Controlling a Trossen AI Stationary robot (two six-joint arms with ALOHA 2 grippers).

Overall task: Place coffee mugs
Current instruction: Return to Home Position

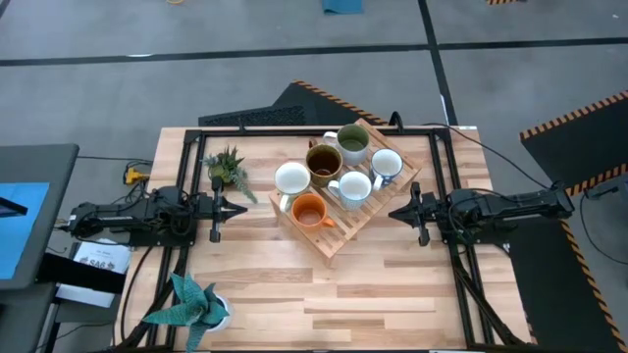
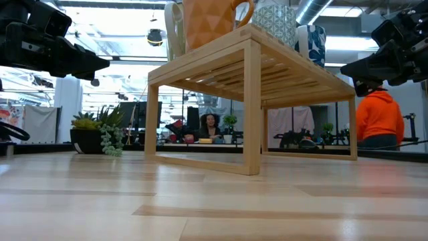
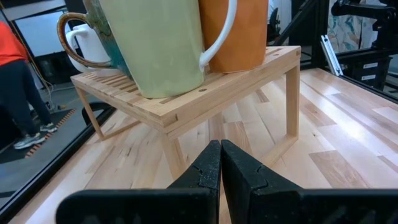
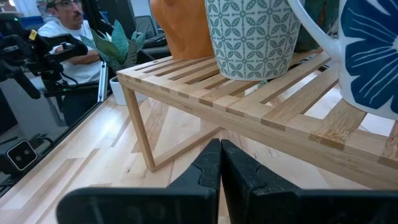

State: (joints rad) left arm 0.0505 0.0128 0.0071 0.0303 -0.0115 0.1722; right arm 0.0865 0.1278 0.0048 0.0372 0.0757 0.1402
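Left claw (image 3: 220, 148) and right claw (image 4: 220, 147) pinched together; only overhead shows six mugs (image 1: 323, 162)

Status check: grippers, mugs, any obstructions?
Left gripper shut, empty, left of rack. Right gripper shut, empty, right of rack. Six mugs on rack. Nothing between grippers and rack.

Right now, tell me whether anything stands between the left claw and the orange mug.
Nothing visible does. The left claw, shut, faces the orange mug on the wooden rack across bare tabletop; the small potted plant stands off to the side.
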